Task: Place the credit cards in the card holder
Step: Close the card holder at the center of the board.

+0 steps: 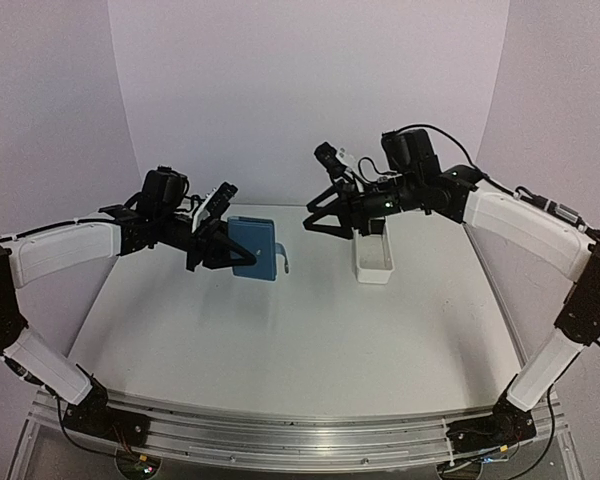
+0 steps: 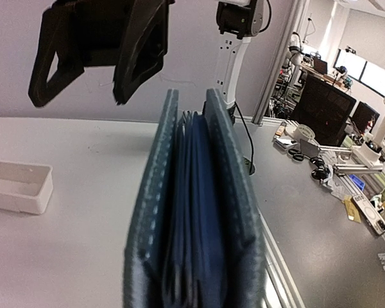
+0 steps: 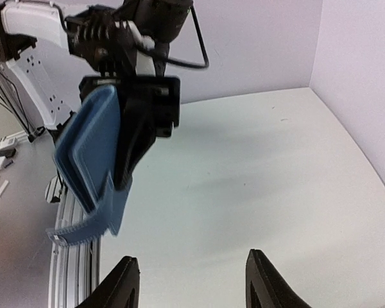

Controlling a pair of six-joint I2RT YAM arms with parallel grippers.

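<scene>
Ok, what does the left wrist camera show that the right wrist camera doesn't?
Only the left wrist view: the card holder seen edge-on, its inner pages showing between the covers, plus the white tray and cluttered benches beyond the table. Only the right wrist view: the left gripper clamping the holder, and the snap tab hanging down. Both: the card holder, the table and the right gripper, open and empty.

Dark-blue card holder (image 1: 252, 248), upright, nearly closed
</scene>
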